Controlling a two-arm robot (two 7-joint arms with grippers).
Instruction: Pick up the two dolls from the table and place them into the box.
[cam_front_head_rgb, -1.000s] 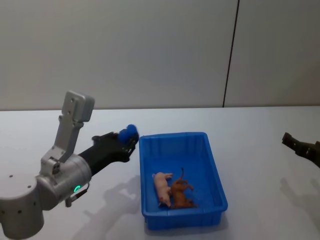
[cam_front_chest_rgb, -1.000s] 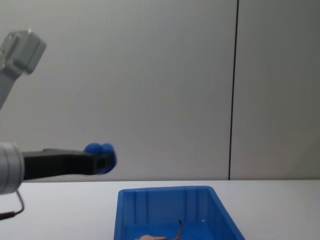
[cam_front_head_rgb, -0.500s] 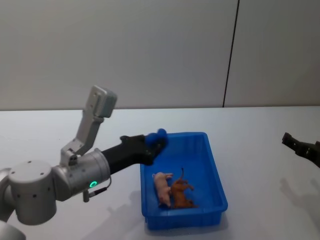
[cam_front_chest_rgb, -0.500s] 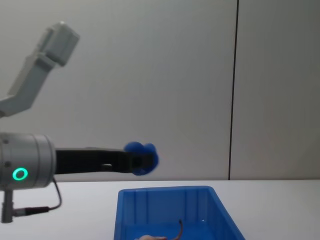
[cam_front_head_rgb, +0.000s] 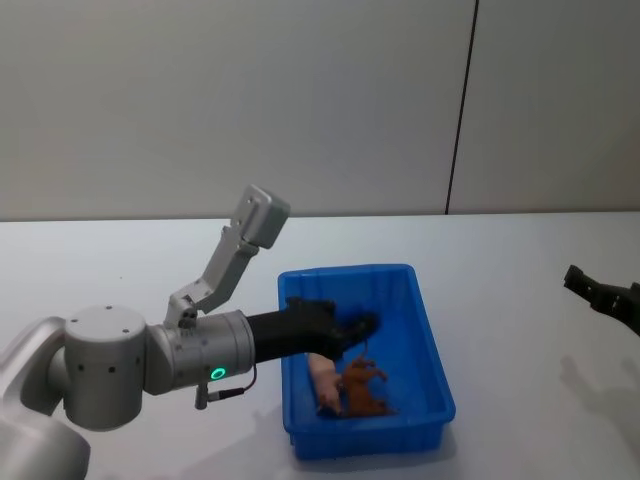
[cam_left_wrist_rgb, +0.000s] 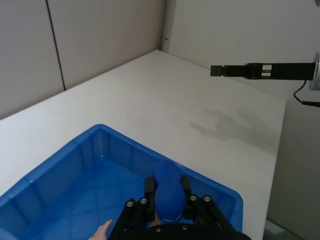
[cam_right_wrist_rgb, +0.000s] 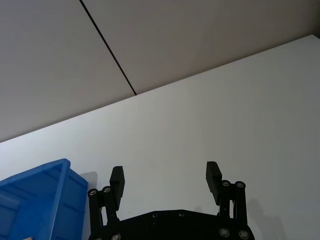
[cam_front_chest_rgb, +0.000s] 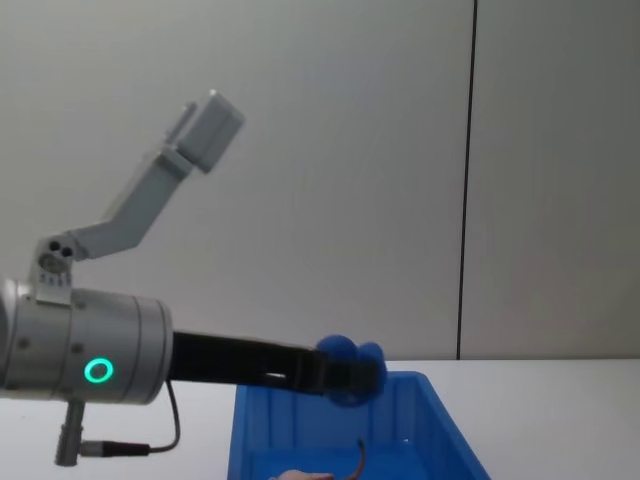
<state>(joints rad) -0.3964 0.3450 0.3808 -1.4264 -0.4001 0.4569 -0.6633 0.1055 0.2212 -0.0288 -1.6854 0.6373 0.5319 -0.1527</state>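
Hidden from you: pink doll (cam_front_head_rgb: 323, 378) partly behind left hand (cam_front_head_rgb: 362, 326); right hand (cam_front_head_rgb: 603, 297) cut off at edge.

Left pincer (cam_front_head_rgb: 362, 325) extended forward, closed; right pincer (cam_right_wrist_rgb: 165, 176) spread, parked

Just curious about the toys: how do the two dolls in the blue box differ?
The pink doll is pale and looks smooth; the brown doll is reddish-brown with thin parts sticking up. The pink one lies nearer the robot's left, the brown one to its right. Both lie touching inside the box.
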